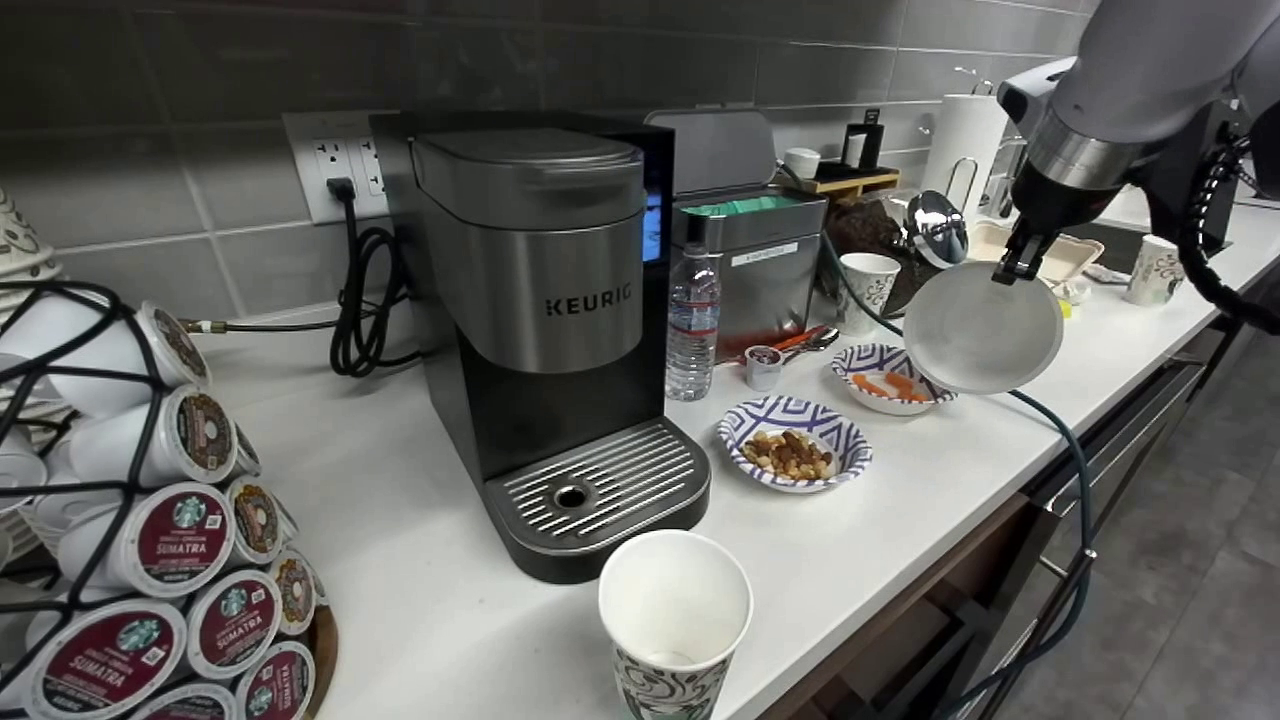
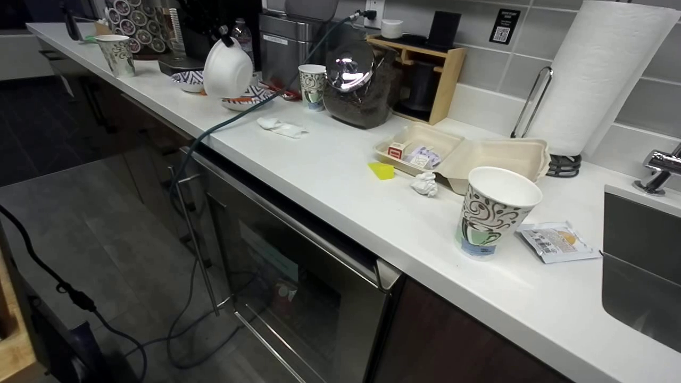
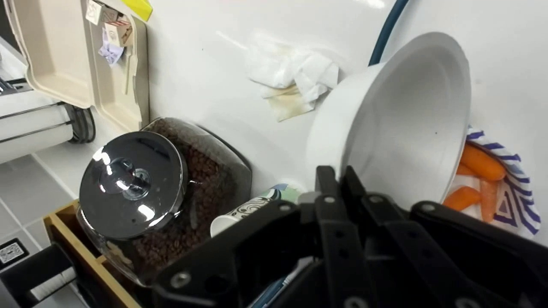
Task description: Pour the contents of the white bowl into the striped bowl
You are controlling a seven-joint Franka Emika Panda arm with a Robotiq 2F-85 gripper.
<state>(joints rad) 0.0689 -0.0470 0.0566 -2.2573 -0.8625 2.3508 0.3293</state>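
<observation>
- White bowl (image 3: 406, 124): it hangs above the counter (image 1: 900, 510), tipped steeply on its side, mouth toward the coffee machine (image 1: 540, 320), a pose that suits pouring; whether it is squarely over its target is hard to tell.
- The gripper (image 3: 339, 175) is clenched on the rim, one finger inside the thin wall and one outside, probably so that the rest of the mouth is left free.
- The striped bowl (image 1: 866, 360) stands on the counter between the front and back edges, partly hidden by the white bowl in the wrist view, with carrots (image 3: 481, 160) in it.
- The white bowl's inside looks bare apart from a dark speck, so the pour seems done; the tilt would now serve only to shed a last scrap.
- The nut bowl (image 1: 790, 412) sits just beside the coffee machine, likely out of the pour's way.
- A cable (image 3: 388, 32) crosses the counter and drops over its front edge; a bowl set down on it might rock, so righting the white bowl and choosing another spot seems wise.
</observation>
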